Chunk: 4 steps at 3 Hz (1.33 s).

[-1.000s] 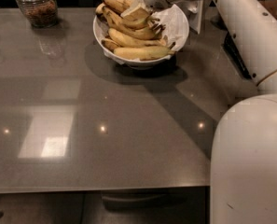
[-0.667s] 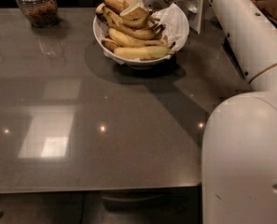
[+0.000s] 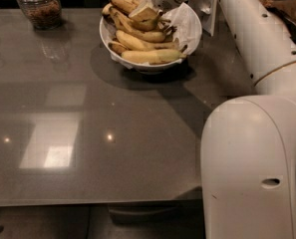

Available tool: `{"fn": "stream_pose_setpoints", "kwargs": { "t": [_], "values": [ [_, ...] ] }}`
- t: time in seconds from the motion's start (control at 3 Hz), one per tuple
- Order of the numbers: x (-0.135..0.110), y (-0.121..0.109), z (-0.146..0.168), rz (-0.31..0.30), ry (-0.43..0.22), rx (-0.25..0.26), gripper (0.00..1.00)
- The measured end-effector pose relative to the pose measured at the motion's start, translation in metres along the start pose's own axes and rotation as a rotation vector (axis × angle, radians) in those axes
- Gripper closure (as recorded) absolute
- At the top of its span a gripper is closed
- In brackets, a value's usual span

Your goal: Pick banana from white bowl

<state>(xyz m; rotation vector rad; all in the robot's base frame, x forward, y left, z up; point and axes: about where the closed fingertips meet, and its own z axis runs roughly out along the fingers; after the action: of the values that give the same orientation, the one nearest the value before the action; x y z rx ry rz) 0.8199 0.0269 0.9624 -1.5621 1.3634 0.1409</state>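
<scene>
The white bowl stands at the far middle of the grey table, lined with crumpled white paper. Several bananas are piled in it. A curved yellow banana with brown mottling and a dark stem tip lies in the middle of the pile, and a paler one lies in front of it. My gripper reaches in from the right and sits low on the top of the pile at the bowl's far side, touching the upper bananas. It hides what lies beneath it.
A glass jar with brown contents stands at the far left. A white card stands behind the bowl's right side, and brown paper lies at the far right. My arm's large white segment fills the near right.
The gripper has stayed on the top of the banana pile. The large near segment of my arm has shifted a little to the left. The bowl has not moved.
</scene>
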Motion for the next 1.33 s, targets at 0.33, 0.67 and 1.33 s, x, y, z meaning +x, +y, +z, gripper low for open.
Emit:
{"fn": "stream_pose_setpoints", "kwargs": {
  "t": [0.33,0.67,1.33],
  "values": [
    [0.0026,0.0023,0.0083,0.002,0.007,-0.021,0.49],
    [0.0039,0.0047,0.0142,0.003,0.013,-0.036,0.52],
    [0.004,0.0049,0.0095,0.008,0.018,-0.031,0.94]
  ]
}}
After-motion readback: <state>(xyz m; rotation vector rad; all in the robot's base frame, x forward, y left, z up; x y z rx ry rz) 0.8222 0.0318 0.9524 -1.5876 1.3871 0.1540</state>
